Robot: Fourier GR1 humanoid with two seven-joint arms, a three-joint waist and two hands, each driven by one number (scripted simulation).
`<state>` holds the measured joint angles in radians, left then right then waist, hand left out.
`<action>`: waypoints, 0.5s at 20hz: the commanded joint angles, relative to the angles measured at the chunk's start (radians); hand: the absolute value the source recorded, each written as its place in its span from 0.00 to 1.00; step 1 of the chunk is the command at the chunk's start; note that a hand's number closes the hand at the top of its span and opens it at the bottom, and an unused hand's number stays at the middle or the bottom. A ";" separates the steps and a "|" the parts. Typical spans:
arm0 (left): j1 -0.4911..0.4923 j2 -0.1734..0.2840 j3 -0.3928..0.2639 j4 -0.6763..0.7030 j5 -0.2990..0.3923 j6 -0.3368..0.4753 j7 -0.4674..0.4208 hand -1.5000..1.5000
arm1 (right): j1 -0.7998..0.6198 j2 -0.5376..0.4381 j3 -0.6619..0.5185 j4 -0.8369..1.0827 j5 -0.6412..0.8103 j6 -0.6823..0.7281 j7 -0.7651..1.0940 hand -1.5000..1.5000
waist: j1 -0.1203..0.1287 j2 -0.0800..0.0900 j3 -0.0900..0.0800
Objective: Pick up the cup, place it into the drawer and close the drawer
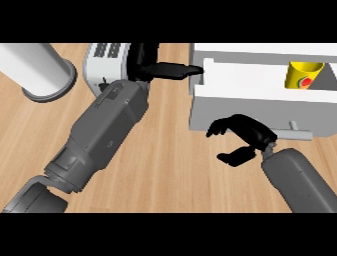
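A yellow cup [304, 75] with a red spot lies inside the open white drawer [252, 97] at the upper right. My right hand [243, 136] hovers just in front of the drawer's front panel, fingers curled and holding nothing, left of the grey drawer handle [295, 132]. My left hand [156, 67] reaches far forward, with straight fingers pointing right and touching the drawer's left corner. It holds nothing.
A large white cylinder [38, 70] stands at the upper left on the wooden counter [171, 170]. A white appliance with dark slots [106, 56] sits behind my left forearm. Bare wood stretches across the lower middle.
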<state>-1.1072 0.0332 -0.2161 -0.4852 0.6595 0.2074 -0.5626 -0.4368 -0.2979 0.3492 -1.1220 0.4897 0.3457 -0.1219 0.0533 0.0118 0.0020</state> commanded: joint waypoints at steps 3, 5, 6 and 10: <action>0.114 0.041 -0.019 -0.095 -0.008 -0.055 -0.006 0.00 | -0.173 0.017 -0.081 0.357 0.042 -0.102 -0.160 1.00 | 0.054 0.003 0.002; 0.135 0.082 -0.005 -0.136 0.013 -0.085 0.028 0.00 | -0.191 0.024 -0.122 0.403 0.023 -0.151 -0.221 1.00 | 0.071 0.002 0.003; 0.151 0.094 -0.002 -0.117 0.006 -0.089 0.011 0.00 | -0.242 -0.016 -0.145 0.444 0.014 -0.124 -0.278 1.00 | 0.053 0.010 0.002; 0.192 0.129 -0.011 -0.167 0.008 -0.123 0.038 0.00 | -0.344 -0.034 -0.246 0.543 -0.025 -0.183 -0.289 1.00 | 0.084 0.013 0.003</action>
<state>-0.9622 0.1193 -0.2235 -0.6183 0.6695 0.1158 -0.5348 -0.6949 -0.2998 0.1832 -0.6905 0.4922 0.1958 -0.3536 0.1192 0.0183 0.0037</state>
